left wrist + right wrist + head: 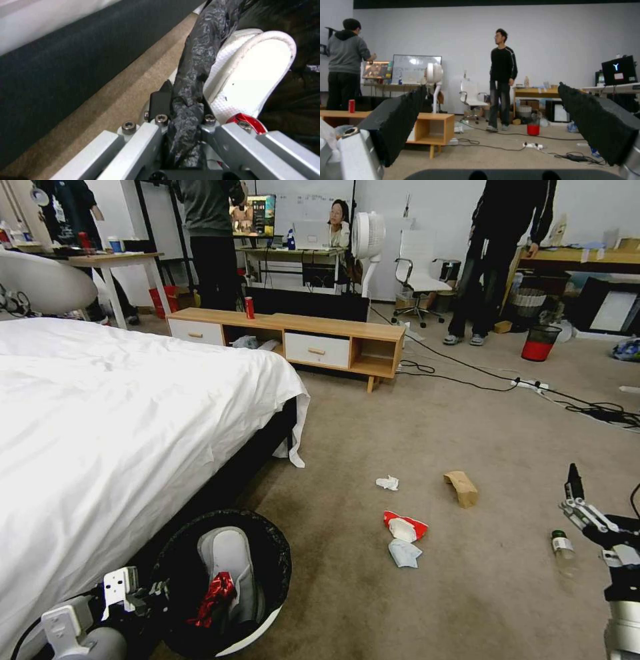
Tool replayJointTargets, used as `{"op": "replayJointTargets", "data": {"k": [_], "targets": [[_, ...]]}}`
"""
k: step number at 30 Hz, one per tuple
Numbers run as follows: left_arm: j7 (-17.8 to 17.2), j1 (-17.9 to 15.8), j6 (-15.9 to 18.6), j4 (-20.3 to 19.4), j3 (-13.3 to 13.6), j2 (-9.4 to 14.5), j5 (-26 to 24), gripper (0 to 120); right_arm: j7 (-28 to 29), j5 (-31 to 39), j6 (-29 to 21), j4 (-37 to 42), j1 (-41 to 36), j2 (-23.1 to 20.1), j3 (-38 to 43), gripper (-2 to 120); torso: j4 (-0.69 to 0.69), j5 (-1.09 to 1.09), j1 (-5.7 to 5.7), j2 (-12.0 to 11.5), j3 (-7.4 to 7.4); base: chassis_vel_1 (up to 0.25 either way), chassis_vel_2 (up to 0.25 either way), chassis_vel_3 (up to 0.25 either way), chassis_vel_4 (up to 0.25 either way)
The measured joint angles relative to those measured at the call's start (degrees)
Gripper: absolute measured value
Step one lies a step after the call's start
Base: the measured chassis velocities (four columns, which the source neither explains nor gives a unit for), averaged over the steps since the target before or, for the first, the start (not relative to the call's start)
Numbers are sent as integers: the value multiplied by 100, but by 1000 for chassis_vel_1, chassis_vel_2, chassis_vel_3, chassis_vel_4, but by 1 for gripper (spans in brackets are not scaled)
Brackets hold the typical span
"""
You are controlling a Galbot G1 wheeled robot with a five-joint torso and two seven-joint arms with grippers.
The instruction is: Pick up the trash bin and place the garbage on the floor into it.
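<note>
Trash bin (257,617), white-walled with a black bag folded over its rim, is seen at the lower left of the head view, close against the side of the bed (100,420), and it is held at its rim by the left tool (143,593). In the left wrist view the left tool's fingers (160,102) are clamped on the bagged rim (195,62), one finger outside the wall and the other inside, with the bed's dark side and a strip of carpet beyond. A white slipper (230,563) and a crushed red piece (213,597) are already lying inside the bin. The rest of the garbage is spread on the floor (467,593) ahead and to the right of the bin: a crumpled tissue (387,483), a red-and-white wrapper (405,527) with a pale wad (404,553) just beside it, a brown paper bag (462,489) farther right, and a small clear bottle (563,551) lying nearest the right tool (587,513). The right tool is held low at the right edge of the head view, and its black pads (603,122) are seen wide apart in the right wrist view, with nothing between them. The bottle is judged to be the piece within easiest reach of the right arm, since it lies just to the left of that tool, its long axis running roughly away from the robot, with the green cap at the far end. The bin is well apart from it, across the litter on the left, so anything picked up on the right would have to be carried leftward over the wrapper and wad to the bin's mouth.
</note>
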Motion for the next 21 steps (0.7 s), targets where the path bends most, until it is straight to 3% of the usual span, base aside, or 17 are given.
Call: {"op": "replayJointTargets", "data": {"k": [21], "targets": [[54,-10,0,46,2,-49,37,2,6,-10,42,-94,7,-66,-17,100,-2,-1,0,0,0,-52,-50,-51,-53]]}}
